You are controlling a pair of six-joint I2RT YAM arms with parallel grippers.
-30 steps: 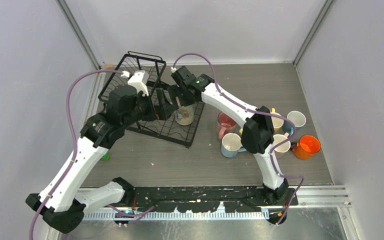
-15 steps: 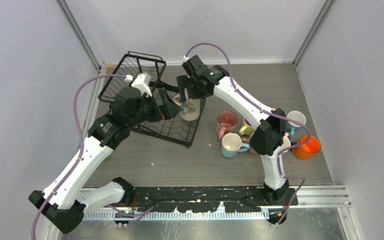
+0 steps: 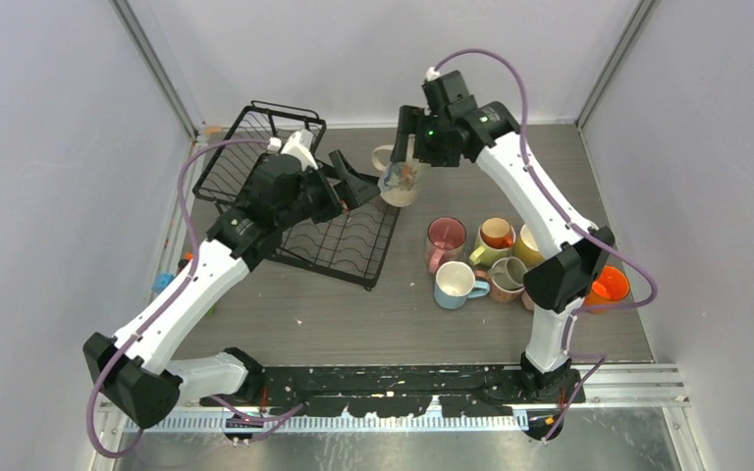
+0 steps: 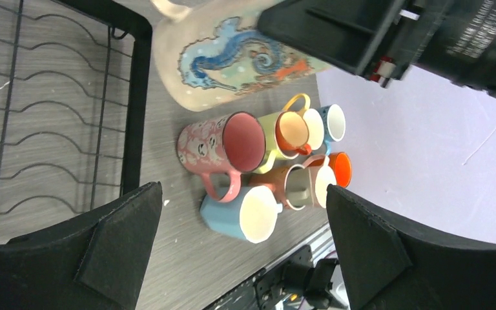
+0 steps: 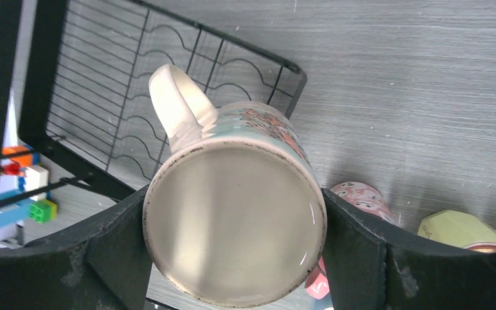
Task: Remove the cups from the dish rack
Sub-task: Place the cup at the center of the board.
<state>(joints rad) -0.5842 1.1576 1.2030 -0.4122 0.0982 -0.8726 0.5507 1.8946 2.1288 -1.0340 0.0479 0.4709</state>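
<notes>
Nearest me, a huddle of unloaded cups (image 3: 457, 285) stands on the table, right of the dish rack (image 3: 339, 250). Over the rack the left gripper (image 3: 353, 184) gapes wide, holding nothing. Farther back the right gripper (image 3: 404, 167) clamps a beige mug (image 3: 398, 188) aloft beyond the rack's corner (likely the last; I see none inside). The left wrist view shows its painted seahorse; the right wrist view shows its handle and round end.

Grey wood-grain table (image 3: 353, 319). The black wire dish rack (image 3: 384, 245) stands on its far left part. Right of the rack, upright cups sit clustered on the surface: pink cup (image 3: 445, 236), light-blue cup (image 3: 455, 283), yellow cup (image 3: 491, 241), brown cup (image 3: 507, 277), and orange cup (image 3: 607, 286) farthest right.
</notes>
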